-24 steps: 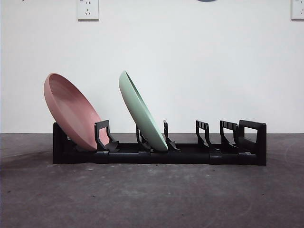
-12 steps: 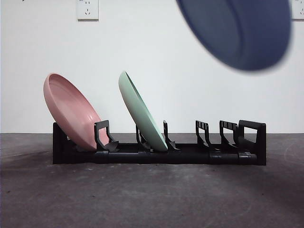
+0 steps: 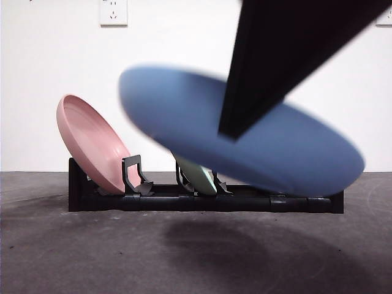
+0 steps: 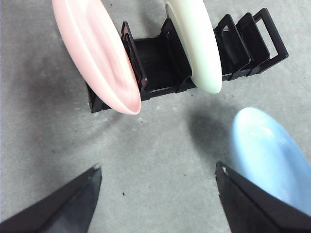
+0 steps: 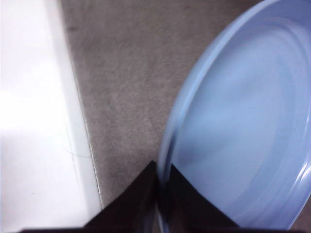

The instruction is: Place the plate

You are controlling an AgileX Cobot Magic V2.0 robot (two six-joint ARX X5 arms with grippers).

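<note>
A blue plate (image 3: 245, 144) hangs tilted in the air in front of the black rack (image 3: 92, 196), hiding its right half. My right gripper (image 5: 162, 194) is shut on the blue plate's (image 5: 243, 136) rim; its arm comes down big and dark from the top right in the front view. In the left wrist view the blue plate (image 4: 269, 150) floats beside the rack (image 4: 160, 63). A pink plate (image 3: 92, 144) leans in the rack's left slot. A green plate (image 3: 199, 174) stands further right, mostly hidden. My left gripper (image 4: 158, 174) is open, high above the table, holding nothing.
Grey table (image 3: 92, 257) stretches in front of the rack, with the plate's shadow on it. A white wall (image 3: 61, 55) with a socket (image 3: 113, 12) stands behind. The rack's free slots (image 4: 243, 43) show in the left wrist view.
The blue plate has come down and leftward from the top right, now low in front of the rack, with the dark arm entering above it.
</note>
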